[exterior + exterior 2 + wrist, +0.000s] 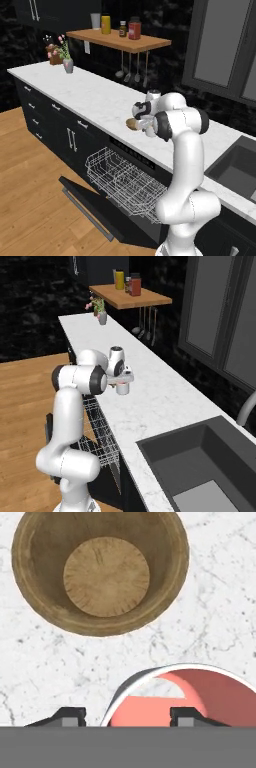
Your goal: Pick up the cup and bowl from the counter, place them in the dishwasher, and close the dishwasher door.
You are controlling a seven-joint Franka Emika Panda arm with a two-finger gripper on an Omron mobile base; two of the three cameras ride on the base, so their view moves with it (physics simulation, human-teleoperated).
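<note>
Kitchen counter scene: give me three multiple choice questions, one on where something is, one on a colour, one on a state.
1. Where is the bowl?
A. in the sink
B. on the counter beside the cup
C. on the wall shelf

2. What colour is the cup's inside?
A. blue
B. green
C. red

3. How is the dishwasher door?
A. open
B. shut
C. taken off

Answers:
1 B: the hand view shows the bowl on marble next to the cup.
2 C: the hand view shows a red inner wall.
3 A: the door hangs down, with the wire rack drawn out.
</note>
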